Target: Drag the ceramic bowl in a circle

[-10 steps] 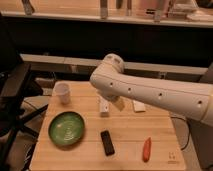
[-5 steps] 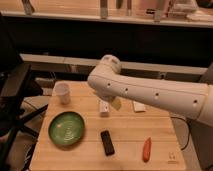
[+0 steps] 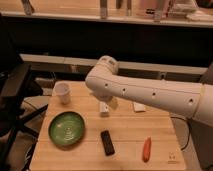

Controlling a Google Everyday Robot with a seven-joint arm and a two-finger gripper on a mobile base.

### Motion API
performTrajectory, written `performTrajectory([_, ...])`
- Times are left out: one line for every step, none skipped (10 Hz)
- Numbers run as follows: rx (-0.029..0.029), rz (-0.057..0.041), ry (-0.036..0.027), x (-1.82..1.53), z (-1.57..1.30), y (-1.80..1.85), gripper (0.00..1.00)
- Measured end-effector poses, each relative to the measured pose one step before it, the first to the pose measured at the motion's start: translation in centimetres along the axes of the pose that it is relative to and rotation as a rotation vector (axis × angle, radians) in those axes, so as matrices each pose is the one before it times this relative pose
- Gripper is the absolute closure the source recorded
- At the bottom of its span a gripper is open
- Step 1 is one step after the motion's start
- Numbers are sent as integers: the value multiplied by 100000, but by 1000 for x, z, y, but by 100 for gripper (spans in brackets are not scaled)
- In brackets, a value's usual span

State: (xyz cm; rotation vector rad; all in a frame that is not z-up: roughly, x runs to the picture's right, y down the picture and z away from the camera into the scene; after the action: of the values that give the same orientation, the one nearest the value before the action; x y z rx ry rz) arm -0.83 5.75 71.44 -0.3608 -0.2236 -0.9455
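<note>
**Bowl lies low and left of the gripper, not yet touched**

Your gripper [image 3: 104, 108] hangs just below the bend of the white arm [image 3: 150, 95], over the middle of the wooden table [image 3: 127, 131]. Its jaws stand spread and hold nothing. Nothing on the table touches it.

The ceramic bowl [image 3: 66, 129] is the move's target. From the gripper it lies toward the left of the view and nearer the camera, on a diagonal, near but clearly apart. It sits upright and flat on the wood with its mouth open upward. Being round, it has no long axis, so any point on the rim serves equally. The closest stretch of rim is the upper-right one, which faces the gripper.

You have one arm only, so there is no choice of side to make.

Mind the neighbours as you plan the circle:

- A white cup [image 3: 62, 93] stands left of the gripper and just beyond the bowl's far rim.
- A black block [image 3: 107, 142] lies nearer the camera than the gripper, just beside the bowl's right edge.
- A small white piece [image 3: 138, 106] and an orange-red, carrot-like stick [image 3: 146, 149] lie to the gripper's right, well clear of the bowl.

In my judgement the drag has not begun. You first need to bring the gripper down and across to the rim.
</note>
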Motion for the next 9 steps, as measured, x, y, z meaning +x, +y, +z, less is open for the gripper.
performTrajectory([400,-1368,-507,-301,151,-349,20])
performTrajectory([245,-2404,-504,-404,191,-133,20])
performTrajectory([315,-816,-78,-181,15,-131,20])
performTrajectory([385,-788,-288,-140,91,-92,20])
performTrajectory([309,-695,-358,-118,55,-117,20])
performTrajectory([418,-632,-534,-187,102,-207,20])
performTrajectory([163,-1082,-493,-228,150,-165,20])
performTrajectory([153,-1052,-586,-259,278,-89,20])
performTrajectory([81,-982,-505,-196,212,-66,20])
